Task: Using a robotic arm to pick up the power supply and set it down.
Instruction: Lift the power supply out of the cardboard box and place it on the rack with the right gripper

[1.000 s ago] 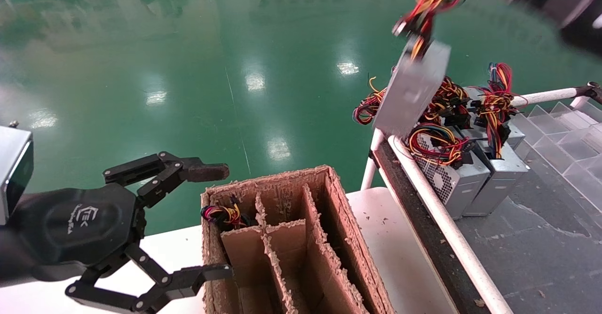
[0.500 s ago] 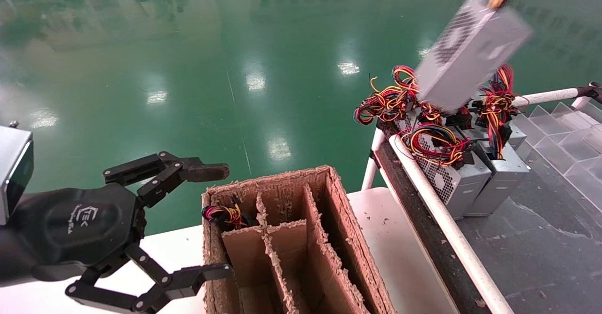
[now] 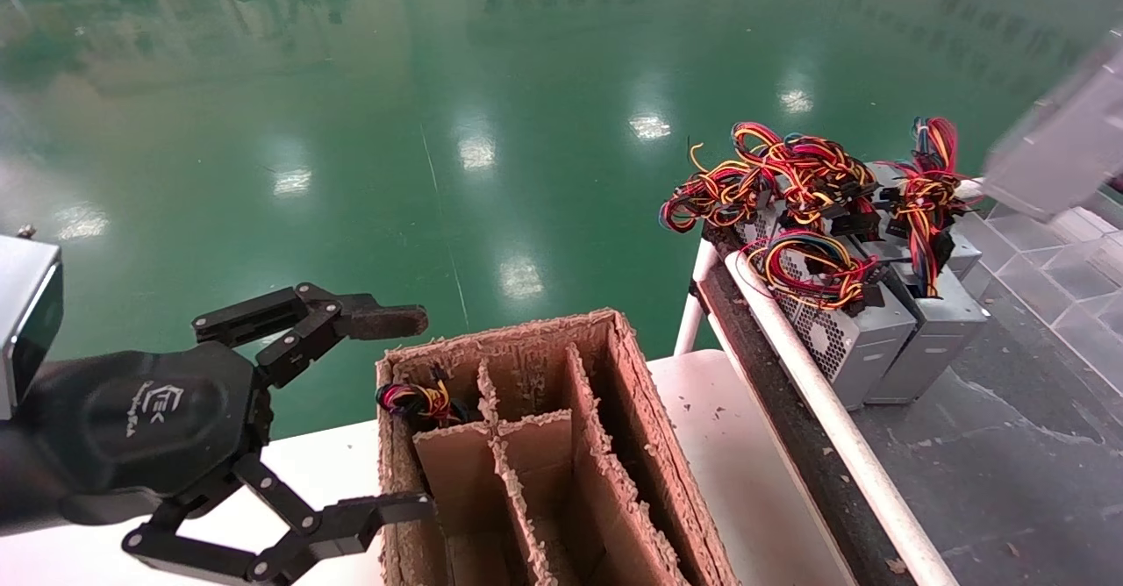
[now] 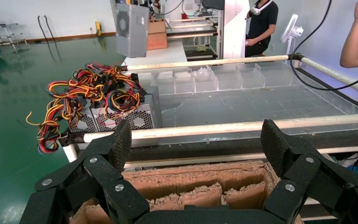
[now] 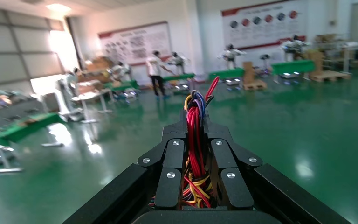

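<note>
The power supply, a silver-grey box, hangs blurred in the air at the far right edge of the head view, above the bench. It also shows high up in the left wrist view, power supply. My right gripper is shut on its bundle of red, yellow and blue wires; the box itself is hidden in that view. My left gripper stays open with nothing between its fingers, beside the far-left corner of the cardboard box. In its own view the left gripper looks over that box.
The cardboard box has ragged dividers; wires poke out of its far-left cell. Other power supplies with tangled cables crowd the dark bench behind a white rail. Clear plastic bins line the bench's right side. People stand beyond.
The held power supply swung up and to the right, from above the pile to the right edge of the head view. The left gripper has not moved.
</note>
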You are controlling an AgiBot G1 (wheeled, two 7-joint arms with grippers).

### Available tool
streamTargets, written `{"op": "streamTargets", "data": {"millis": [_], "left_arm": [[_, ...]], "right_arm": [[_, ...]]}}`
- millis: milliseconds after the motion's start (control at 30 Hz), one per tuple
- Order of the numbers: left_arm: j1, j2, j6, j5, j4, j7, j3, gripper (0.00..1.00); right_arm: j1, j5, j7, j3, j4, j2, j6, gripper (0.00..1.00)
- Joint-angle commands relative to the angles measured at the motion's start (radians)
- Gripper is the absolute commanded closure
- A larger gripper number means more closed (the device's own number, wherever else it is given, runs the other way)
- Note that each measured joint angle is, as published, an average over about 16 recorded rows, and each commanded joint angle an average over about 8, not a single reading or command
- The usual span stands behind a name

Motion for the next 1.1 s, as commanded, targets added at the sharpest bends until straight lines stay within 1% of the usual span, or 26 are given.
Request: {"op": "streamTargets", "data": {"millis": [33,367,500,600,833,1100], "left_arm": [[0.0,0.0,0.0,0.0,0.0,0.0,0.0,0.0],[0.0,0.0,0.0,0.0,0.0,0.0,0.0,0.0],[0.0,0.0,0.0,0.0,0.0,0.0,0.0,0.0],[0.0,0.0,0.0,0.0,0.0,0.0,0.0,0.0],[0.0,0.0,0.0,0.0,0.0,0.0,0.0,0.0],[0.0,0.0,0.0,0.0,0.0,0.0,0.0,0.0]], "right_arm": [[0.009,-0.014,-0.012,-0.007,-0.016,0.022,0.0,1.0],[-0.006,-0.076,-0.043,-0.049,-0.066,0.122,-0.115,1.0],[-0.026,-0.093,-0.052,-0.062,-0.088,0.138,-0.163,1.0],[-0.047,-0.101,-0.058,-0.07,-0.107,0.137,-0.183,1.0],[-0.101,-0.107,-0.072,-0.077,-0.151,0.095,-0.174,1.0],[-0.146,-0.102,-0.075,-0.074,-0.194,0.01,-0.099,1.0]]}}
